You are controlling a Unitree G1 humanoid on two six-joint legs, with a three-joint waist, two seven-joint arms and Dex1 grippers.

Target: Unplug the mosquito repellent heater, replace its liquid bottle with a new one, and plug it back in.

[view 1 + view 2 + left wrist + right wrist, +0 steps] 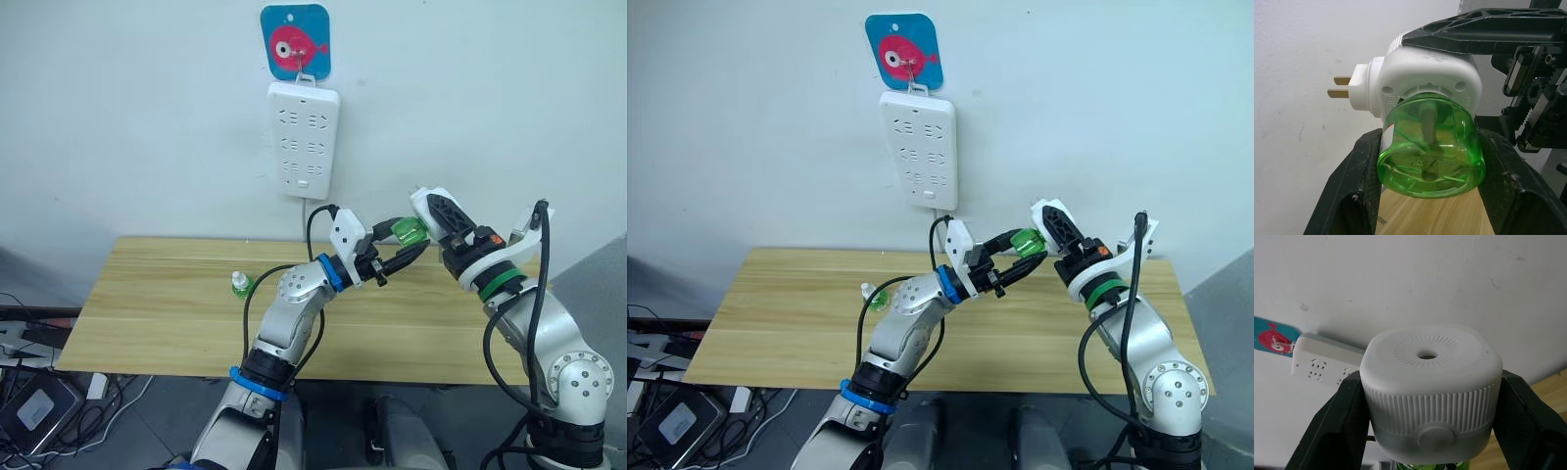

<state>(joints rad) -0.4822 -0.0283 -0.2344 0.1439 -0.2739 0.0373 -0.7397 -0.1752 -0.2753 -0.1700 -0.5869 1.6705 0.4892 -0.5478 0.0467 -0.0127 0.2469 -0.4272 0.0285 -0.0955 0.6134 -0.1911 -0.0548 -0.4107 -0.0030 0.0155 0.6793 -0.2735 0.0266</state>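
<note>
The mosquito repellent heater (428,203) is a white rounded unit held in the air above the table's right half. My right gripper (1430,396) is shut on its ribbed sides. Its two metal prongs (1342,85) stick out free, in no socket. Its liquid bottle (1432,142), translucent green with a wick inside, is still seated in the heater's underside. My left gripper (411,237) is shut on this bottle, a black finger (1359,186) on each side. The new one (240,284), green with a white cap, stands on the table to the left of my left arm.
A long white power strip (304,142) hangs on the wall from a blue fish hook (296,41), its cord dropping behind the wooden table (147,294). Cables and a box (39,411) lie on the floor at the left.
</note>
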